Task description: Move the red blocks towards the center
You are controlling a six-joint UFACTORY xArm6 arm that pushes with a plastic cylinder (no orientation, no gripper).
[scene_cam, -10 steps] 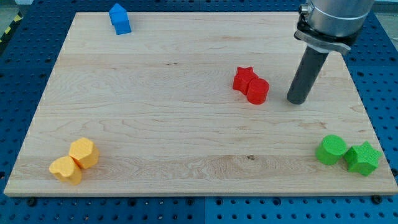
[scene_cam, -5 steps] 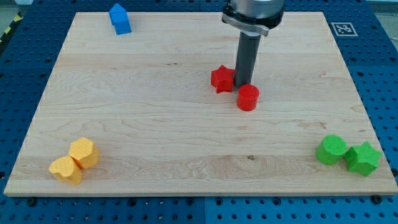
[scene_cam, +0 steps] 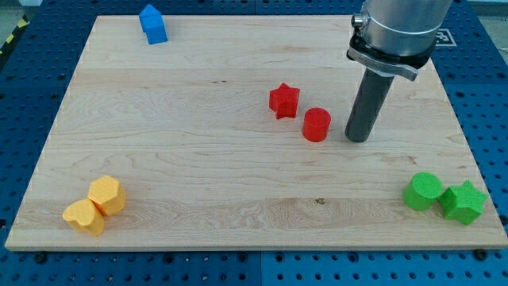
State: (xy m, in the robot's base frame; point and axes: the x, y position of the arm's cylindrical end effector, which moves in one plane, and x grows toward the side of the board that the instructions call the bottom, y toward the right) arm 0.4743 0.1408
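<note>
Wooden board (scene_cam: 198,183) on a blue perforated bench (scene_cam: 492,119). Red star block (scene_cam: 283,101) sits a bit to the view's right of board centre; red cylinder block (scene_cam: 317,125) lies just beside it, toward the view's bottom-right, w/ a small gap btwn them, not touching. My tip (scene_cam: 357,139) is down at the board just to the view's right of the red cylinder, near but apart from it, nothing btwn them. No claw on this arm: it ends in a plain dark rod that holds nothing. Rod stands close to upright, leaning slightly toward the view's top-right, under a grey metal collar (scene_cam: 393,36) that enters from the view's top edge. Other blocks well clear of the reds: blue triangle and blue cube touching near the top-left corner; two yellow blocks, (scene_cam: 107,195) and (scene_cam: 84,216), touching each other at bottom-left; green cylinder (scene_cam: 423,191) and green star (scene_cam: 463,202) side by side at bottom-right. Nothing lies btwn the red blocks and the board's centre. A black-and-white marker tag (scene_cam: 440,36) peeks out beside the collar at top-right; no readable text on it.
</note>
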